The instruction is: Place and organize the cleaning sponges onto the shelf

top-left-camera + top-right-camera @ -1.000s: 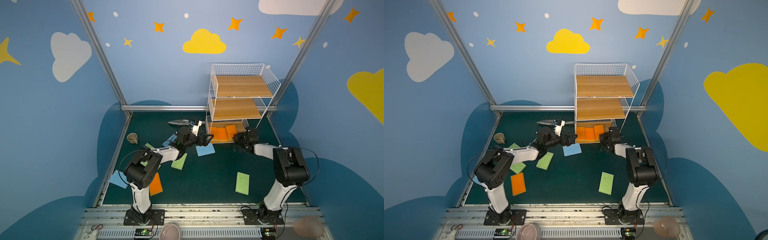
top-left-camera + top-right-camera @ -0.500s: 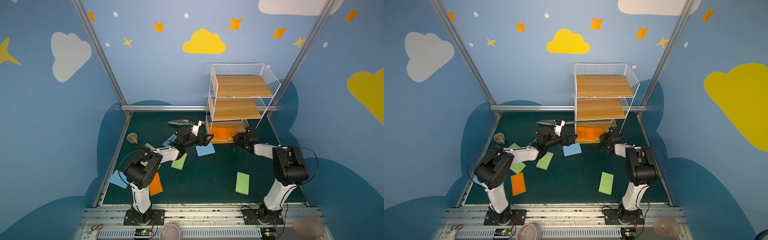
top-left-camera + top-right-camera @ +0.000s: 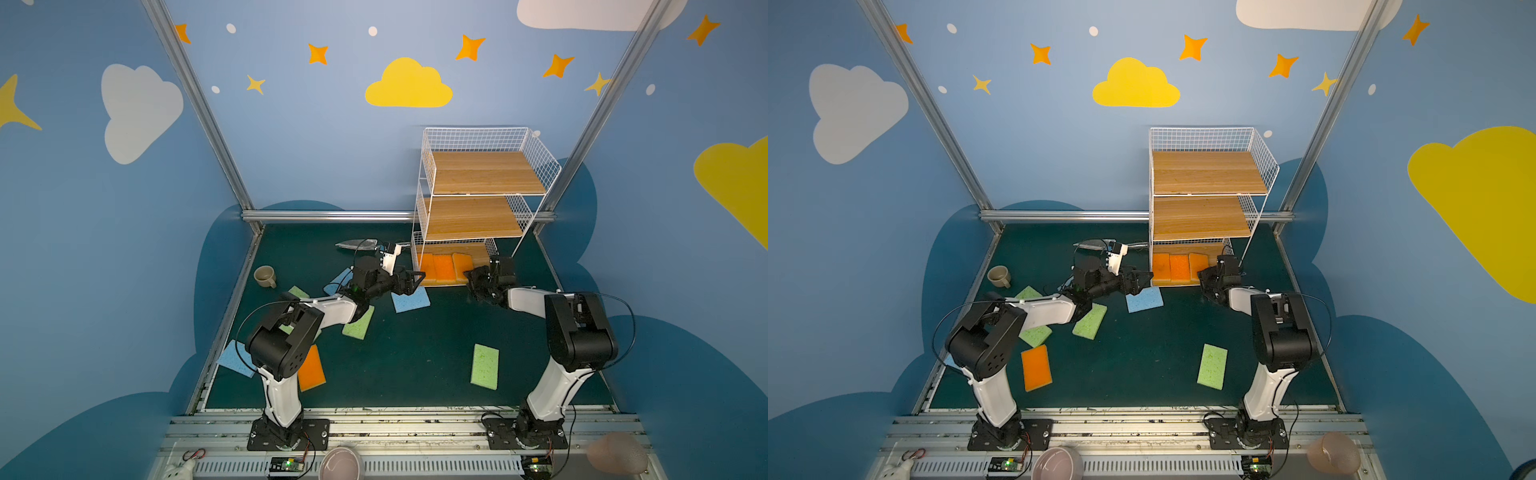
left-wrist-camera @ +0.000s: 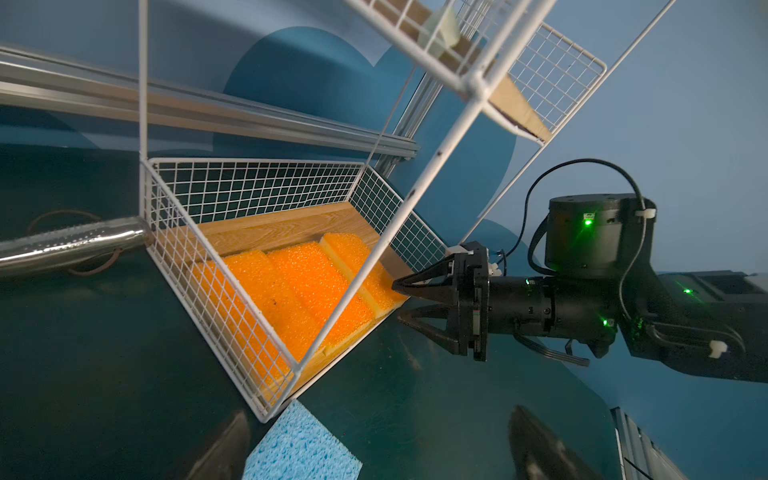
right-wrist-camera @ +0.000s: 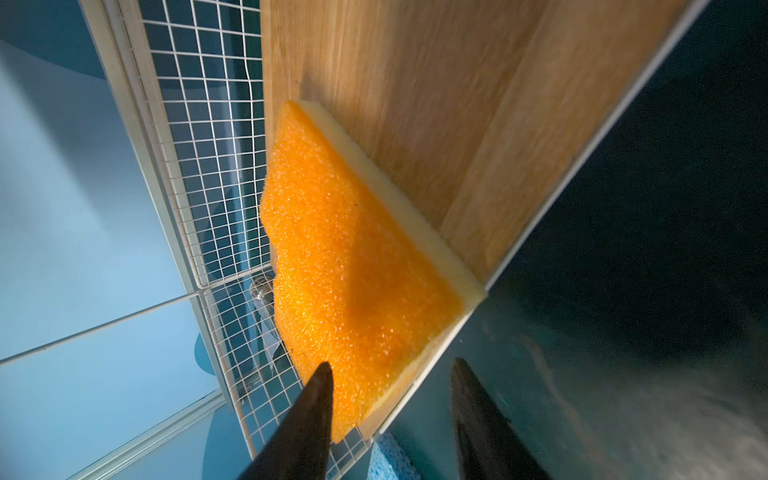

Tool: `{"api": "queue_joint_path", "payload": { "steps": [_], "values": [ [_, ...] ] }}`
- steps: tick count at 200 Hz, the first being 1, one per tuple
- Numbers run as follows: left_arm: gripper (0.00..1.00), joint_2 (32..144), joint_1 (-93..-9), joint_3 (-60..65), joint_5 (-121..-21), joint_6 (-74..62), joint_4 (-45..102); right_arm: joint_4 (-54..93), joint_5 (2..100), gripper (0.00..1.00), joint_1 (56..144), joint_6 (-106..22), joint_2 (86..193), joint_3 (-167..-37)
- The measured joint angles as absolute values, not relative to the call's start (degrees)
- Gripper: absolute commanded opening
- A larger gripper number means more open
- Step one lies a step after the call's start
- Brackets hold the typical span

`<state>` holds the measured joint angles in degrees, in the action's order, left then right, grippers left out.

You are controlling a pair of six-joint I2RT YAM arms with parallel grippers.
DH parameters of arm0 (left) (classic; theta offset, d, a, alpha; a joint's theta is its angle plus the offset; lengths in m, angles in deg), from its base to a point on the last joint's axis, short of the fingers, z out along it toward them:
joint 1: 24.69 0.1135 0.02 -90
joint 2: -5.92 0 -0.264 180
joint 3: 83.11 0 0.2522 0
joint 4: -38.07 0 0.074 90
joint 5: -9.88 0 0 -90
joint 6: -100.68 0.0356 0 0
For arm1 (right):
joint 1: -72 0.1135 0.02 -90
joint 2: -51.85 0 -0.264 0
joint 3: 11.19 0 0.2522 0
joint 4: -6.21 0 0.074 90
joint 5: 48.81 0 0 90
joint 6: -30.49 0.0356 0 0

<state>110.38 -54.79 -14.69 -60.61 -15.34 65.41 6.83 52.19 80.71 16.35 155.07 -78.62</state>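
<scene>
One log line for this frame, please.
left gripper: open, empty, by shelf corner | right gripper: open, empty, at bottom tier front | orange sponges: three on bottom tier, one on mat

Blue walls (image 3: 316, 158) are seen on three sides, painted with a yellow cloud (image 3: 408, 85) at upper centre, a white cloud (image 3: 137, 112) at upper left and orange stars (image 3: 470, 47). Aluminium posts (image 3: 195, 99) are set slanting in the corners. The lower middle is covered by a dark green floor mat (image 3: 415, 353).
</scene>
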Motion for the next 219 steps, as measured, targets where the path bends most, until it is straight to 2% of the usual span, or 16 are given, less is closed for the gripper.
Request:
{"api": "queue_joint_path", "payload": {
  "steps": [104, 157, 175, 219],
  "values": [
    [0.96, 107.2, -54.8, -17.9, -63.5, -16.8, 63.7, 6.0, 54.7, 0.44, 79.2, 16.0, 157.8, -78.6],
    [0.96, 107.4, -54.8, -17.9, -63.7, -16.7, 63.7, 5.2, 55.2, 0.31, 78.9, 16.8, 158.8, -78.6],
    [0.96, 107.5, -54.8, -17.9, -63.7, -16.6, 63.7, 5.1, 55.4, 0.32, 78.9, 16.8, 158.8, -78.6],
    [0.96, 107.6, -54.7, -17.9, -64.0, -16.6, 63.4, 5.2, 55.7, 0.43, 78.9, 16.7, 158.8, -78.6]
  ]
}}
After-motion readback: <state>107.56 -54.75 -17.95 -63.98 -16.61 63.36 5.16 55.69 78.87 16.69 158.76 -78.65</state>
